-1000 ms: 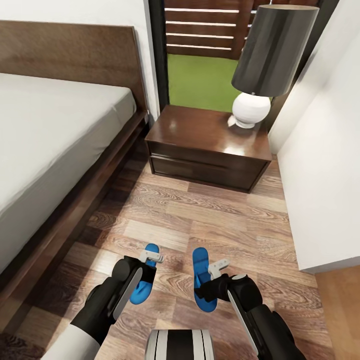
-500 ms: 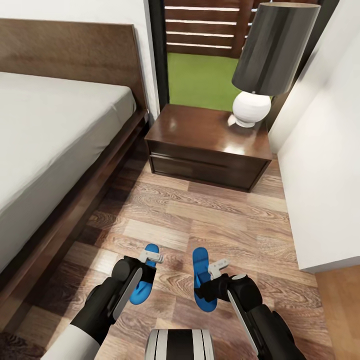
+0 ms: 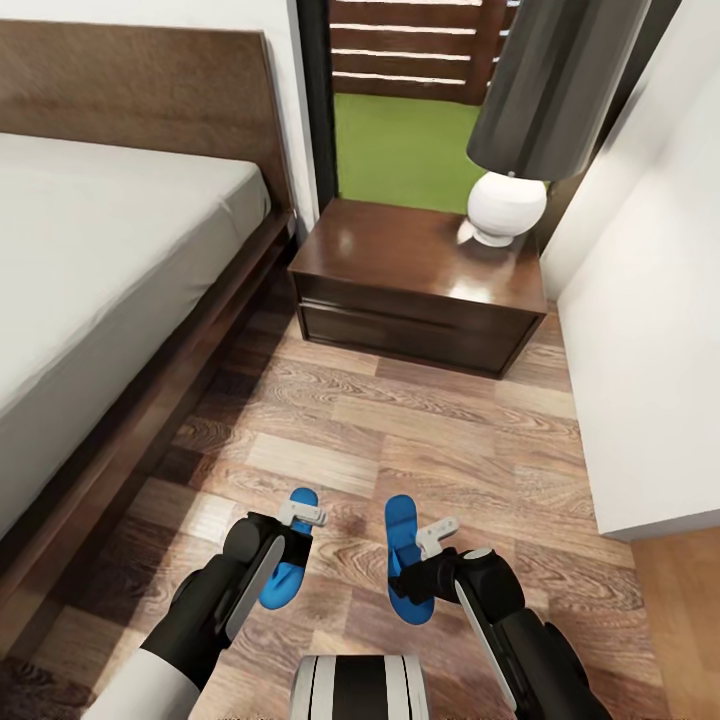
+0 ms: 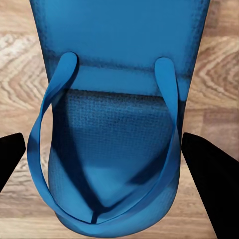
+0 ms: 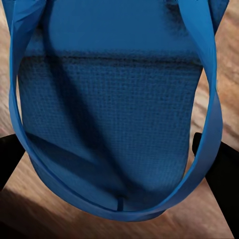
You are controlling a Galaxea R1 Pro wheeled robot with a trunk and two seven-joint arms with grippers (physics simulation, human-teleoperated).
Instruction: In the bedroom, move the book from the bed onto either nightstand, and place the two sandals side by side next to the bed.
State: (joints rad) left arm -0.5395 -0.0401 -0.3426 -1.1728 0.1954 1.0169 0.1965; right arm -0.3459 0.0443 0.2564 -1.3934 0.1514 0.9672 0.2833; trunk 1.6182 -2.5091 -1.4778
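Head view: the bed point(image 3: 110, 260) runs along the left; the left gripper point(image 3: 296, 528) holds one blue sandal point(image 3: 290, 570) above the wood floor point(image 3: 400, 440), its fingers point(image 4: 206, 172) spread either side of the sole. Just right is the second sandal point(image 3: 403, 560), held in the right gripper point(image 3: 432, 548), also spread. Beyond stands the nightstand point(image 3: 415, 285) bearing a lamp point(image 3: 530, 130).

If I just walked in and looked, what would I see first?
Probably the two bright blue sandals held side by side above the wood floor, in the robot's left gripper and right gripper. Next, the big dark lamp on the shiny nightstand beside the bed.
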